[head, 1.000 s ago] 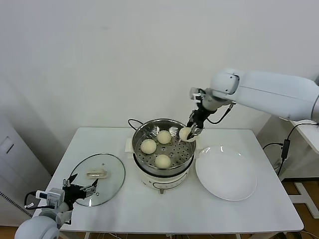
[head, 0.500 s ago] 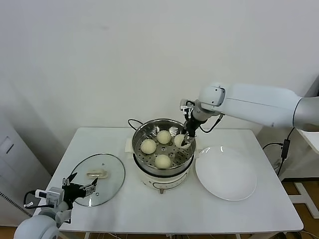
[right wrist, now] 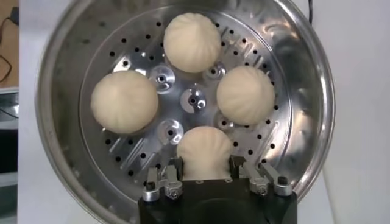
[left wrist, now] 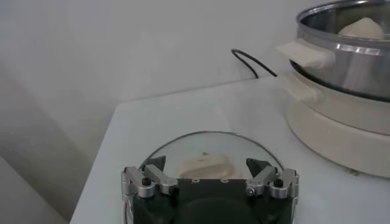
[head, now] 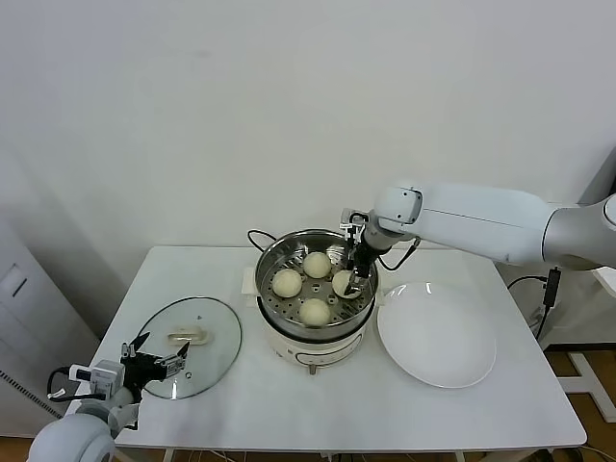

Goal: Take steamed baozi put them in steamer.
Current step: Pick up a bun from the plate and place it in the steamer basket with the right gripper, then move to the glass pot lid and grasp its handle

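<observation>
Over the round shiny steel steamer (head: 316,289) on its white electric base at the middle of the white table (head: 241,385), your right gripper (head: 352,282) reaches down inside the pot, on the side nearest the flat white round plate (head: 436,334). Its jaws stand partly apart on either side of one cream-white steamed baozi (right wrist: 205,155); in your right wrist view the fingertips (right wrist: 174,167) sit just beside that bun's flanks, and you cannot tell from either view whether they touch it. The bun rests on the perforated steel tray (right wrist: 137,149). All four small round dough buns lie on that tray in a ring around its centre, each apart from its neighbours. Your left gripper (left wrist: 210,182) hangs low at the table's near left corner, jaws wide with nothing between them, just above the near edge of the round glass lid (head: 189,345), which lies flat on the table well apart from the steamer. A black cord (left wrist: 253,63) runs behind the pot.
</observation>
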Tool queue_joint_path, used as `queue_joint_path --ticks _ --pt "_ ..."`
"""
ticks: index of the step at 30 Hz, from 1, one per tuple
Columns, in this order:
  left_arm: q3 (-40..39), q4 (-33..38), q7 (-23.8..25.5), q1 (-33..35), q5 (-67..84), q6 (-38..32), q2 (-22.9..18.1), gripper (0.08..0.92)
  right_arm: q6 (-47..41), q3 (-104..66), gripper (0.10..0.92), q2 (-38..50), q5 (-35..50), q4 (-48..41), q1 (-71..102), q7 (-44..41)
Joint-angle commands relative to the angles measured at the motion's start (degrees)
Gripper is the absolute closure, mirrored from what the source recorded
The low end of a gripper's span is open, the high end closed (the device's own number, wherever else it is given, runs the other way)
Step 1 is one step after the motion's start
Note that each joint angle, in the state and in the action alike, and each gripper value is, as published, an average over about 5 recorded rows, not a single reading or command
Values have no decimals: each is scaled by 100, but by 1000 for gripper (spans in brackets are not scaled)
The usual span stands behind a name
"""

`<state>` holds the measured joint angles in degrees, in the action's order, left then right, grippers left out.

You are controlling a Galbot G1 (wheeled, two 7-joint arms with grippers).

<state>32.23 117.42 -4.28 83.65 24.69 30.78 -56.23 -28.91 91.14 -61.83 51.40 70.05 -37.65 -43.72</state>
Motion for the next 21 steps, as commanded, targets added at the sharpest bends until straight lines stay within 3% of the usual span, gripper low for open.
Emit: queue_joint_path --ticks 1,7,15,21 --pt "-4 -4 0 4 0 6 -8 177 -17 -256 360 100 61 -14 127 25" --pt "40 23 1 56 -1 -5 -30 177 102 -967 218 644 316 44 21 -158" --pt "141 81 -13 62 -4 -4 -29 177 745 -3221 203 1738 654 68 963 697" --pt "164 72 -9 3 4 -6 6 177 1525 -5480 203 2497 463 369 2807 1611"
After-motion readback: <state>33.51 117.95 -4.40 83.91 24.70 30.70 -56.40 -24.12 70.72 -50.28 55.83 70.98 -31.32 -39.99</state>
